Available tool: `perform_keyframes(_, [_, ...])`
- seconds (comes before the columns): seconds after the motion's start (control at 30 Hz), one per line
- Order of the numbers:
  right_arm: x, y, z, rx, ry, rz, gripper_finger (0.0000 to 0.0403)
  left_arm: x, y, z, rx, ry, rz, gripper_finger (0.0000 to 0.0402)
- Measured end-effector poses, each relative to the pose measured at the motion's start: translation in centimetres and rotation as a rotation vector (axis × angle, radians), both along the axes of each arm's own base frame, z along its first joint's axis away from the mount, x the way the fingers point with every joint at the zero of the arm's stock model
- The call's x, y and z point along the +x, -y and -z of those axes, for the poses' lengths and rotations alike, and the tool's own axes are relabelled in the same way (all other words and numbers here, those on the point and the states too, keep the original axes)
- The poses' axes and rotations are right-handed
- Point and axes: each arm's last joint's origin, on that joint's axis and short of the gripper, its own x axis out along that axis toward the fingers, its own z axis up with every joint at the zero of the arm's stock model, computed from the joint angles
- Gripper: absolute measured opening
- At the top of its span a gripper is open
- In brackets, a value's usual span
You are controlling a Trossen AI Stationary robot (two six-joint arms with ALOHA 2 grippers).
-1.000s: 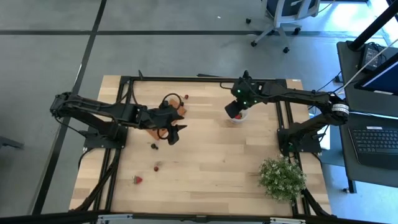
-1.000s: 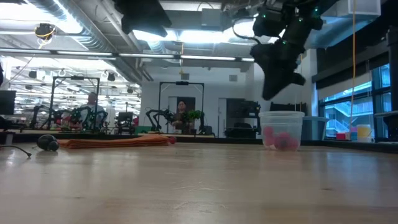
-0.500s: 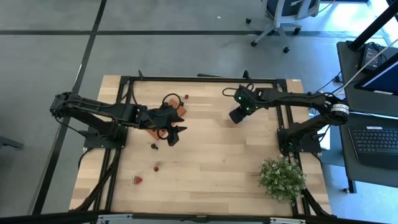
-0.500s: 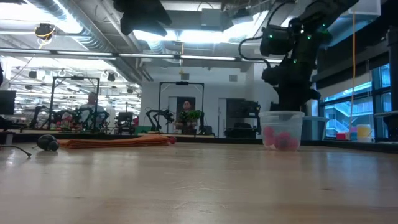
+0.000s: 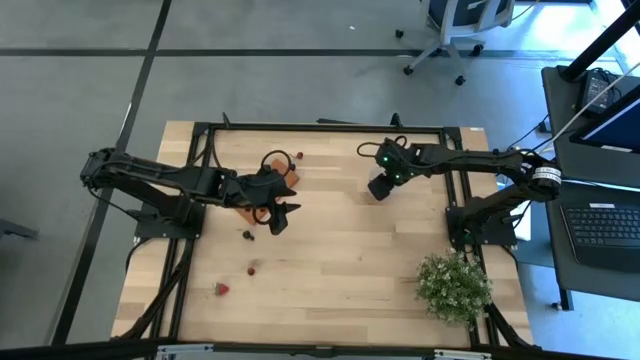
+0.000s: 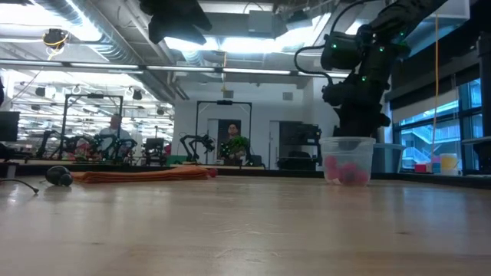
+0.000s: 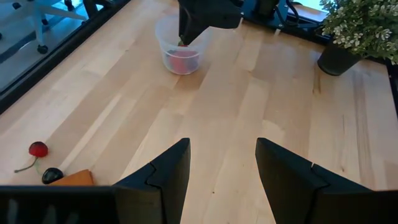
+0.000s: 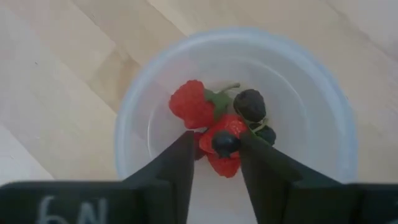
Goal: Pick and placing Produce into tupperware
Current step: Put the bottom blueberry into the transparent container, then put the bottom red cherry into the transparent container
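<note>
— Wooden table (image 5: 340, 250) first: what lies on it?

— Near the far edge, right of the middle, sits the tupperware (image 6: 347, 159), a small whitish cup. It already holds red strawberries (image 8: 199, 106) and dark berries (image 8: 250, 104). An orange block (image 6: 146, 175) lies toward the far left part, and a green plant (image 5: 455, 287) stands by the near right corner.

— Where is the right gripper (image 8: 214, 149)?

— Directly above the cup's mouth. Its fingers (image 8: 171, 165) stand narrowly apart, and a dark berry (image 8: 224, 142) sits between the tips; whether they grip it or it simply lies in the cup below, I cannot tell.

— And the left gripper (image 7: 217, 165)?

— It hangs over the table's left half, beside the orange block, fingers partly open with nothing between them.

— Any produce outside the cup?

— Yes. A red cherry-like fruit (image 7: 38, 149) and a dark berry (image 7: 52, 175) lie beside the block. Toward the near left corner lie a dark berry (image 5: 247, 235), a smaller one (image 5: 252, 269) and a strawberry (image 5: 220, 289).
</note>
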Motion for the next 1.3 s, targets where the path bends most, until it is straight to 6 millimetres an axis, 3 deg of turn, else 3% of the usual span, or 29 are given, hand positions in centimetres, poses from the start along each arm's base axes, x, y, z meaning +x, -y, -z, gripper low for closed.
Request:
perform_keyframes(0.27, [0.1, 0.0, 0.0, -0.009, 0.009, -0.012, 0.0206, 0.0, 0.1, 0.0, -0.019, -0.002, 0.025, 0.0209])
perform_keyframes(0.43, [0.3, 0.1, -0.7, -0.010, 0.005, -0.025, 0.0233, -0.1, 0.2, 0.2, -0.053, -0.030, 0.073, 0.0246])
perform_keyframes(0.6, [1.4, 0.6, -3.1, -0.049, 0.068, -0.045, 0.0238, -0.6, 0.2, 0.8, -0.064, -0.103, 0.080, 0.0283])
perform_keyframes(0.87, [3.2, 0.9, -7.8, -0.140, 0.200, -0.110, 0.0239, -1.2, 1.1, 1.4, -0.308, -0.197, 0.171, 0.0296])
perform_keyframes(1.1, [3.8, 1.1, -9.4, -0.190, 0.270, -0.131, 0.0239, -2.0, 2.5, 4.6, -0.340, -0.511, 0.028, 0.0283])
perform_keyframes(1.3, [4.0, 1.2, -9.5, -0.205, 0.286, -0.137, 0.0239, -0.8, 4.9, 7.5, -0.366, -0.640, -0.028, 0.0269])
